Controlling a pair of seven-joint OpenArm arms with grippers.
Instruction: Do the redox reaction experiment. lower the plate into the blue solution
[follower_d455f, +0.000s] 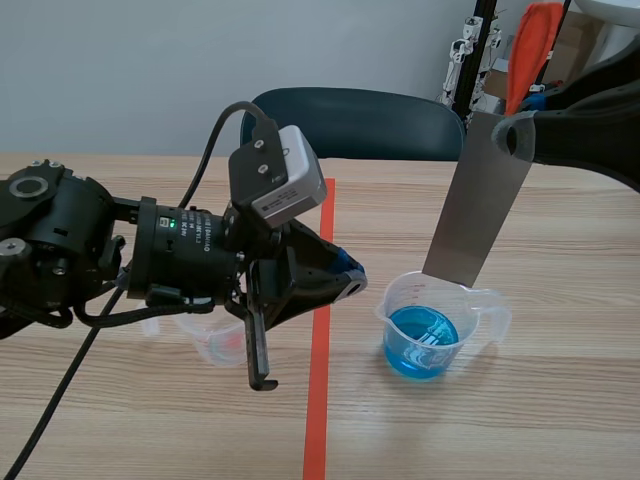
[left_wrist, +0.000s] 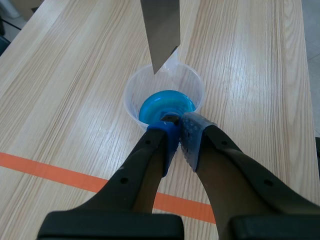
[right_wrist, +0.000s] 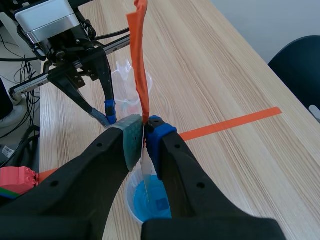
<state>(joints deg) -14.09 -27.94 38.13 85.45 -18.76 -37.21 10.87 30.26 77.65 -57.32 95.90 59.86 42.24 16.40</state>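
Pale, straight-grained wooden table (follower_d455f: 560, 420) across the whole lower frame, an orange-red tape line (follower_d455f: 318, 400) running up its middle, and a plain grey-blue wall (follower_d455f: 120, 70) behind. At top centre is the rounded back of a dark teal chair (follower_d455f: 350, 120). The upper right corner is busy: a black-and-white stand (follower_d455f: 470, 55), a bright orange strip (follower_d455f: 530, 45) and a brown cardboard box (follower_d455f: 585, 40). Now the action. Right of centre stands the clear plastic beaker (follower_d455f: 440, 305) with a spout, a shallow pool of blue solution (follower_d455f: 420, 345) in its bottom. From the upper right, the right gripper (follower_d455f: 515, 138) is clamped on the top of the flat grey metal plate (follower_d455f: 480, 200), a pad pressing each face. The plate hangs tilted, its lower edge right at the beaker's rim and its corner over the mouth, above the blue — not in the liquid. Across the left of the frame lies the left arm, with its silver wrist camera box (follower_d455f: 288, 182) on top. The left gripper (follower_d455f: 345, 272) has its fingers drawn together at the tips with nothing between them, just beside the beaker's left wall — touching or not, I cannot tell. Half hidden under that arm, left of the tape, sits a second clear plastic cup (follower_d455f: 212, 340); what it holds I cannot make out.
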